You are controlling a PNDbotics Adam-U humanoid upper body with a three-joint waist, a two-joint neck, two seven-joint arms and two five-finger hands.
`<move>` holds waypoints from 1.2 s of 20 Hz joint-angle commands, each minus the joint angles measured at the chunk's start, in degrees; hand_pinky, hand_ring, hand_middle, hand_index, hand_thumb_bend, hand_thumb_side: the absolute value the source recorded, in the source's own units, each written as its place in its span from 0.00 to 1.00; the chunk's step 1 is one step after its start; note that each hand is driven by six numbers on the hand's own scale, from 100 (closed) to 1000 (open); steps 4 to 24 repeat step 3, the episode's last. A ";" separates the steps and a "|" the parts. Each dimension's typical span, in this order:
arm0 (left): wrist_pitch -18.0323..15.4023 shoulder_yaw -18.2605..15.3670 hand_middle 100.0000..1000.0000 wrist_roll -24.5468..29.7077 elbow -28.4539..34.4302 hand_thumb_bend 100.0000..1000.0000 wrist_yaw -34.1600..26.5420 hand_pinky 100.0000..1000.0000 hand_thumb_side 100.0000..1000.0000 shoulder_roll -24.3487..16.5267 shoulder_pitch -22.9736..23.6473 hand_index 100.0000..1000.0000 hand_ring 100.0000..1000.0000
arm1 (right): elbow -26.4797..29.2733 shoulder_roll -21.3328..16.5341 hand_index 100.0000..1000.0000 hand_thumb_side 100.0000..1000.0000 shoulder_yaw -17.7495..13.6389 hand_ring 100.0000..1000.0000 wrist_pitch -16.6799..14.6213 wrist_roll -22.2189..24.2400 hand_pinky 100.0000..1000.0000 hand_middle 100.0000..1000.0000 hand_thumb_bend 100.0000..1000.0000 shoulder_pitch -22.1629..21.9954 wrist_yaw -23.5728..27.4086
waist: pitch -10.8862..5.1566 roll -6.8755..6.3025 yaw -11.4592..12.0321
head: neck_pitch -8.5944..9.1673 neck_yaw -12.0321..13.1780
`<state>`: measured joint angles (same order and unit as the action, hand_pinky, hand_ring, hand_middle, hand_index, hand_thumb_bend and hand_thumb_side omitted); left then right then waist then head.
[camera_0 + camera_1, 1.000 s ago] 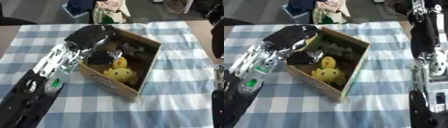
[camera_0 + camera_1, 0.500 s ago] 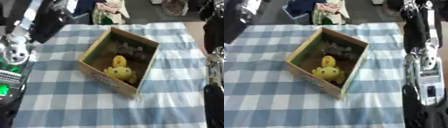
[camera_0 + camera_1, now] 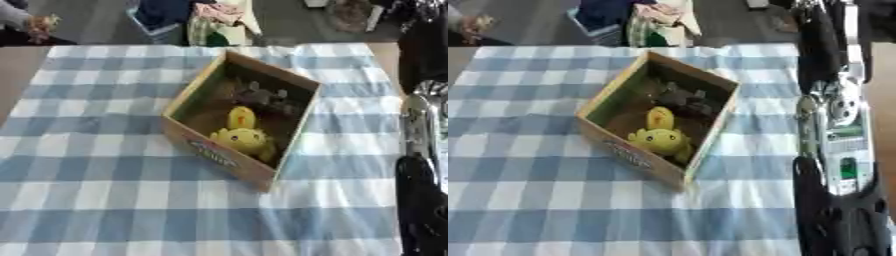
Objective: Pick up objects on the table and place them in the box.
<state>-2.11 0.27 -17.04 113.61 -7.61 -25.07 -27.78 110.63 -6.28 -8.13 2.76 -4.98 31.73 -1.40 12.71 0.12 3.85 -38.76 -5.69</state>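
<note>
An open cardboard box [image 3: 200,87] stands askew at the middle of the blue and white checked tablecloth [image 3: 96,190]. Inside it lies a yellow plush toy [image 3: 241,136] towards the near wall, with several small dark things [image 3: 264,95] behind it at the far side. No loose object shows on the cloth around the box. My right arm [image 3: 840,130] runs up the right edge, to the right of the box and apart from it. Its dark far end [image 3: 817,35] reaches the top right corner; the hand's shape is unclear. My left hand shows in neither view.
Beyond the table's far edge lies a heap of bags and cloth [image 3: 219,20]. A person's hand [image 3: 37,23] shows at the top left corner, off the cloth. Bare brown tabletop [image 3: 12,75] borders the cloth on the left.
My left arm, which reached over the box's left side a second ago, has drawn back up and left, out of view. The box and its contents stayed put.
</note>
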 commanded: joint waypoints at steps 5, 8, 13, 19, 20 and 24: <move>-10.25 -3.33 0.60 0.84 0.98 0.00 0.11 0.48 0.92 -0.83 5.92 0.82 0.64 | 1.52 -1.11 0.75 0.54 -0.48 0.71 -1.06 0.56 0.74 0.45 0.00 0.44 0.82 | -0.60 0.01 0.45 | -0.04 -0.31; -10.25 -3.33 0.60 0.84 0.98 0.00 0.11 0.48 0.92 -0.83 5.92 0.82 0.64 | 1.52 -1.11 0.75 0.54 -0.48 0.71 -1.06 0.56 0.74 0.45 0.00 0.44 0.82 | -0.60 0.01 0.45 | -0.04 -0.31; -10.25 -3.33 0.60 0.84 0.98 0.00 0.11 0.48 0.92 -0.83 5.92 0.82 0.64 | 1.52 -1.11 0.75 0.54 -0.48 0.71 -1.06 0.56 0.74 0.45 0.00 0.44 0.82 | -0.60 0.01 0.45 | -0.04 -0.31; -10.25 -3.33 0.60 0.84 0.98 0.00 0.11 0.48 0.92 -0.83 5.92 0.82 0.64 | 1.52 -1.11 0.75 0.54 -0.48 0.71 -1.06 0.56 0.74 0.45 0.00 0.44 0.82 | -0.60 0.01 0.45 | -0.04 -0.31; -10.25 -3.33 0.60 0.84 0.98 0.00 0.11 0.48 0.92 -0.83 5.92 0.82 0.64 | 1.52 -1.11 0.75 0.54 -0.48 0.71 -1.06 0.56 0.74 0.45 0.00 0.44 0.82 | -0.60 0.01 0.45 | -0.04 -0.31; -10.25 -3.33 0.60 0.84 0.98 0.00 0.11 0.48 0.92 -0.83 5.92 0.82 0.64 | 1.52 -1.11 0.75 0.54 -0.48 0.71 -1.06 0.56 0.74 0.45 0.00 0.44 0.82 | -0.60 0.01 0.45 | -0.04 -0.31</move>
